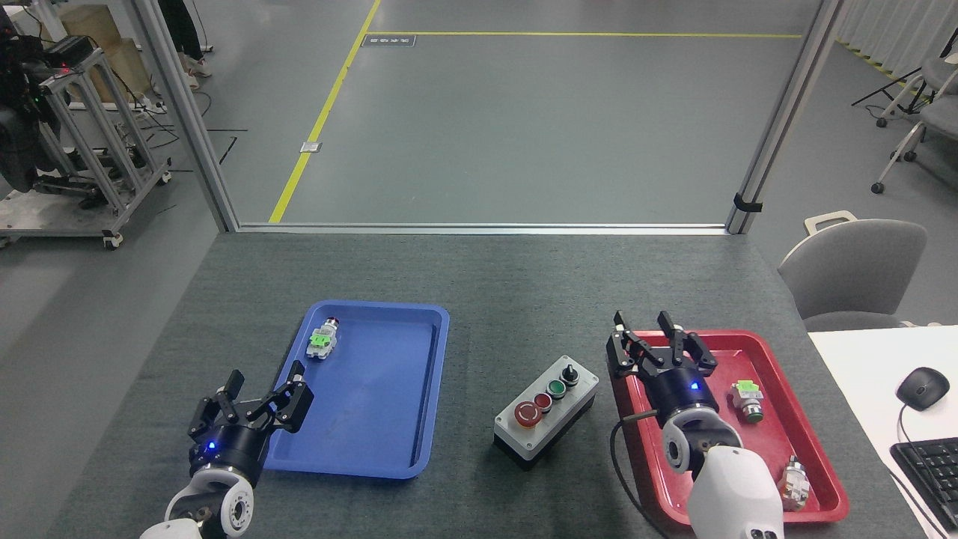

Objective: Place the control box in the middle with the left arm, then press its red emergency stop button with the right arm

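Observation:
The control box [546,413], light grey lid over a black base, lies at an angle on the dark felt tabletop [509,299] between the two trays. Its row runs from a black knob at the far end through a green button and a small red button to the red emergency stop button [526,415] at the near end. Nothing touches the box. My left gripper [263,380] hovers open and empty at the near left corner of the blue tray. My right gripper [658,335], trailing a thin cable loop, is open and empty over the red tray's left edge, to the right of the box.
The blue tray [374,457] holds a small silver switch with a green block [322,338]. The red tray [748,344] holds two loose switches [747,398] [793,485]. A grey chair [853,273], a white desk with a mouse [921,387] and a keyboard stand at the right.

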`<state>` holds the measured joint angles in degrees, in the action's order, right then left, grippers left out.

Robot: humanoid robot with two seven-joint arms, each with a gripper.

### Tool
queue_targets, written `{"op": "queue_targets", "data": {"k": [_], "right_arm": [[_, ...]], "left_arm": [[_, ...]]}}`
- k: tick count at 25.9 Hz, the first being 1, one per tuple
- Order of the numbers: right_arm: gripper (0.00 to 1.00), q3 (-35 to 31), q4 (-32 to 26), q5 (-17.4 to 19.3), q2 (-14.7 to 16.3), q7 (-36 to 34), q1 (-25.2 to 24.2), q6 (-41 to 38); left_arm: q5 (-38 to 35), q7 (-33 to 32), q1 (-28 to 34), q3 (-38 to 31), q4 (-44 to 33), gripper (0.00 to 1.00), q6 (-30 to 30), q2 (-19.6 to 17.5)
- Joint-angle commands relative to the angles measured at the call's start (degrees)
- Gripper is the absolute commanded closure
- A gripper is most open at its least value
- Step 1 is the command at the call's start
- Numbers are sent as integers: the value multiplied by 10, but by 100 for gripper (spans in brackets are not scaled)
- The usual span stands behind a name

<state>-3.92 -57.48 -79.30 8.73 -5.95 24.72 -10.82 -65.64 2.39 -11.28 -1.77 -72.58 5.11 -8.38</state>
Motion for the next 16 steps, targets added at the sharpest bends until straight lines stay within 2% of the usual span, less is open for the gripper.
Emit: {"op": "queue_targets", "data": {"k": [1,8,16], "right_arm": [[0,-28,-8,5,2,-5,-13,17],[0,-28,-121,5,-4,-6,-106,17],[0,-28,-128,5,-11,-6,-123,18]], "left_arm": [[-1,6,0,4,10,1,2,-1],[9,17,0,4,10,1,1,6],[9,17,0,4,10,1,1,6]]}}
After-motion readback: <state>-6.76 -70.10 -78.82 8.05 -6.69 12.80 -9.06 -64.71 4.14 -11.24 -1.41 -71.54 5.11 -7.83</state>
